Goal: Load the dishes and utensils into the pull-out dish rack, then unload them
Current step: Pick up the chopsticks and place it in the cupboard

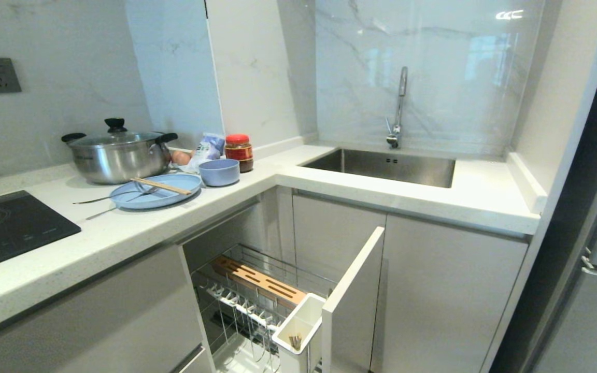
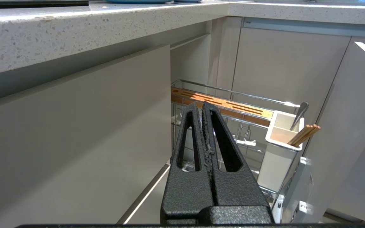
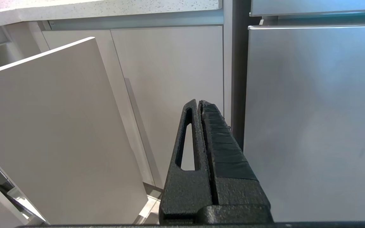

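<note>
Loading has barely begun, it seems: the plate (image 1: 156, 190) waits on the counter, so the left gripper (image 2: 201, 106), closed and empty, must rise toward it.

The plate (image 1: 156, 191) and bowl (image 1: 219, 172) are pale blue. The chopsticks (image 1: 161, 186) are light wood. The counter (image 1: 122, 228) is white with fine grey speckles. The pull-out dish rack (image 1: 257, 290) is chrome with an orange-brown slotted strip (image 1: 257, 280) and a white utensil cup (image 1: 298, 326). The jar (image 1: 238, 151) has a red lid.
</note>
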